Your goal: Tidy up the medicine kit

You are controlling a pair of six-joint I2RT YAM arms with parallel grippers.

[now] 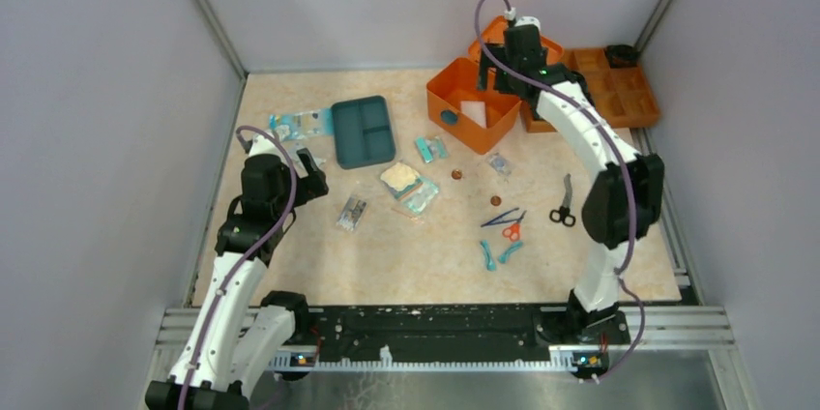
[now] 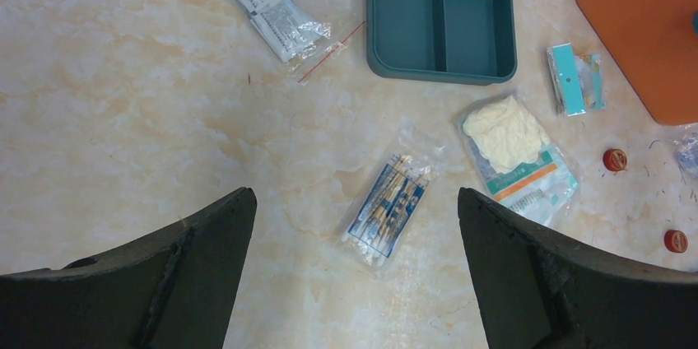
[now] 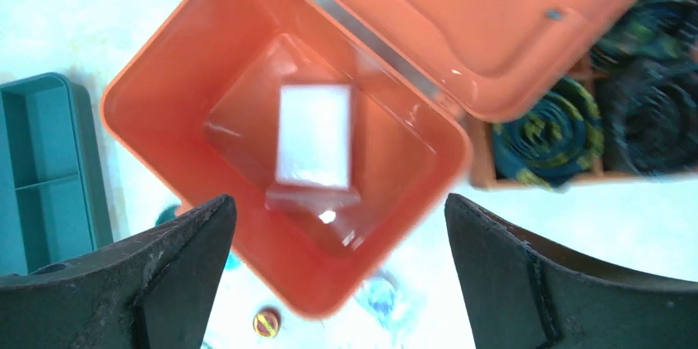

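**Kit open at the far side, both arms empty-handed**

The medicine kit [image 1: 474, 105] sits on the marbled surface [image 1: 416, 270] at the far side, right of centre. Its lid [image 3: 486, 11] is swung back towards the flat orange divided tray [image 1: 629, 96], which lies just behind it in the far right corner. Inside the kit a white packet in a clear bag [image 3: 313, 135] lies flat on the bottom; the wrist view blurs it, so no print can be read. The right arm [image 1: 590, 139] reaches over the kit, and its jaws stand wide apart directly above the open box with nothing between them.

The left arm [image 1: 253, 221] hangs over the near left part of the surface. Its jaws are also spread as wide as they go and hold nothing. Below them lies a clear packet of swabs [image 2: 387, 209], apart from both fingers.

Loose items are spread between the arms:
- a teal compartment tray [image 2: 440, 16] left of the kit
- a bag with a cream pad [image 2: 514, 147] just right of the swabs
- a small teal packet [image 2: 572, 77] near the tray
- two little red round pieces [image 2: 614, 159]
- black scissors [image 1: 563, 209], small orange-handled scissors [image 1: 513, 230] and blue tweezers [image 1: 499, 219] on the right.

Dark coiled rolls [image 3: 547, 131] fill some of the divided tray's compartments.
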